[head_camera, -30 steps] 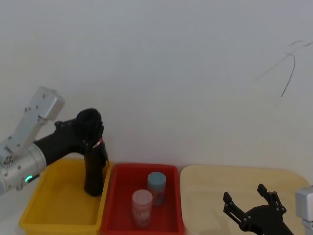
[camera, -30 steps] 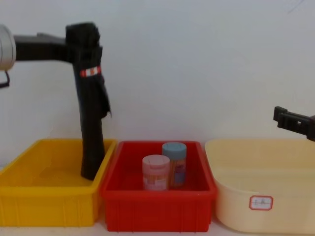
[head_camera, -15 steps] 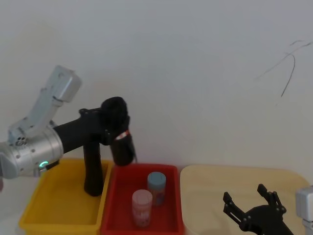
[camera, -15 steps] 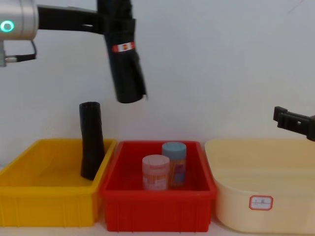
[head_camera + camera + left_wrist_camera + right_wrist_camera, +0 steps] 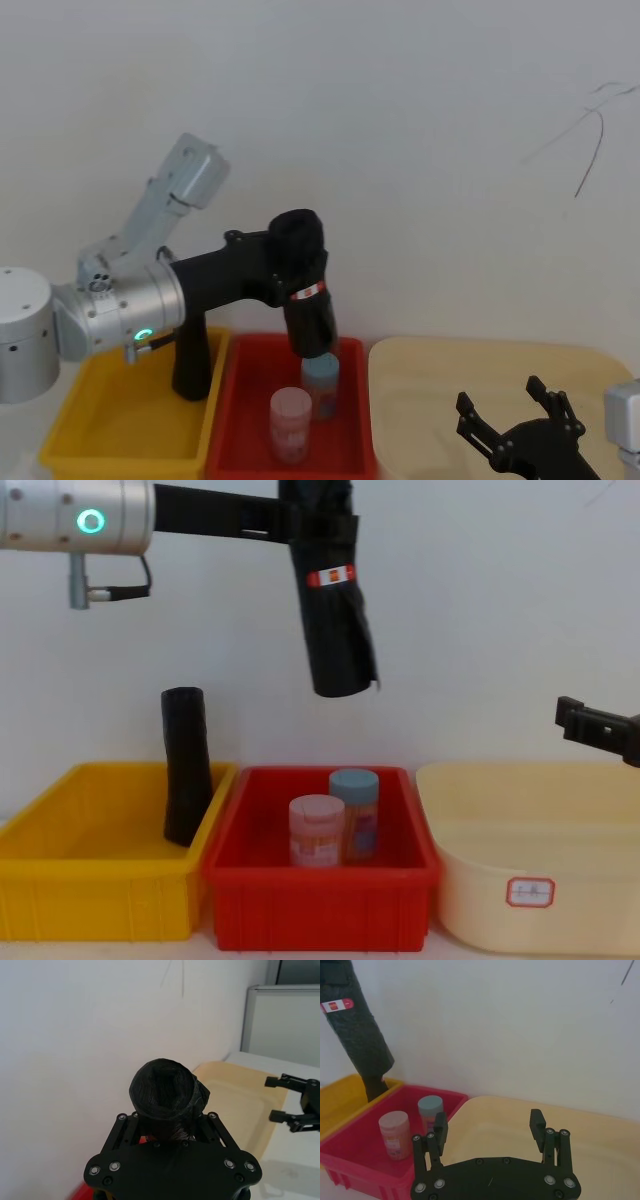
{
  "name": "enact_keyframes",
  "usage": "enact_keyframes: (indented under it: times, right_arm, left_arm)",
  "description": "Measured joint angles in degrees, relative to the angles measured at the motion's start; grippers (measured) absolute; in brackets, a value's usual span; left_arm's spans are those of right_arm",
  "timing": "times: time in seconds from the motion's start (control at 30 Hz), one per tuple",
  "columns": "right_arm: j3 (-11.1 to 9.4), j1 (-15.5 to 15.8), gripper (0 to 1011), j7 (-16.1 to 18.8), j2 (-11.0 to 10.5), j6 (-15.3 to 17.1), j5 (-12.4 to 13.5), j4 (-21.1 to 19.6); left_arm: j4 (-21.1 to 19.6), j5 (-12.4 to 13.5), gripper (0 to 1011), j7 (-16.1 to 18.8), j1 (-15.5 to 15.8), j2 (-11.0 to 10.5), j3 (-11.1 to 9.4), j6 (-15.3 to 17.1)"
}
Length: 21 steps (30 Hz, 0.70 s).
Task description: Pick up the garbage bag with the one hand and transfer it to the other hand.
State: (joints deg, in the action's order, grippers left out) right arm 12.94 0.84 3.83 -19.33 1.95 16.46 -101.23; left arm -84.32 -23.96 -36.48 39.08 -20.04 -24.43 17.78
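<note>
My left gripper (image 5: 318, 520) is shut on the upper end of the garbage bag (image 5: 335, 610), a black roll with a red-and-white label band. The roll hangs tilted in the air above the red bin (image 5: 320, 910). From the head camera the garbage bag (image 5: 310, 315) sits between the left gripper (image 5: 298, 250) fingers, over the jars. The left wrist view looks down on the garbage bag's (image 5: 162, 1090) crumpled top. My right gripper (image 5: 489, 1127) is open and holds nothing, low over the cream tub (image 5: 590, 890); the head view shows the right gripper (image 5: 515, 415) at lower right.
A plain black roll (image 5: 186, 765) leans in the yellow bin (image 5: 100, 890) on the left. The red bin holds a pink-lidded jar (image 5: 316, 830) and a blue-lidded jar (image 5: 354, 810). A white wall stands close behind the three bins.
My left arm has lifted the labelled roll out of the yellow bin and carried it right, to above the red bin. The right gripper has not moved.
</note>
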Motion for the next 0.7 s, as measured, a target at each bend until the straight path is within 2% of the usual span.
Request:
enact_keyframes:
  times: [0.27,0.7]
  right_arm:
    - [0.0,0.0,1001,0.0,0.0,0.0,0.0,0.0]
    - [0.0,0.0,1001,0.0,0.0,0.0,0.0,0.0]
  left_arm:
    - [0.7,-0.7,379,-0.7,1.4,1.6,-1.7,0.2]
    - [1.1,-1.2,379,-1.2,2.5,2.8,-2.8,0.3]
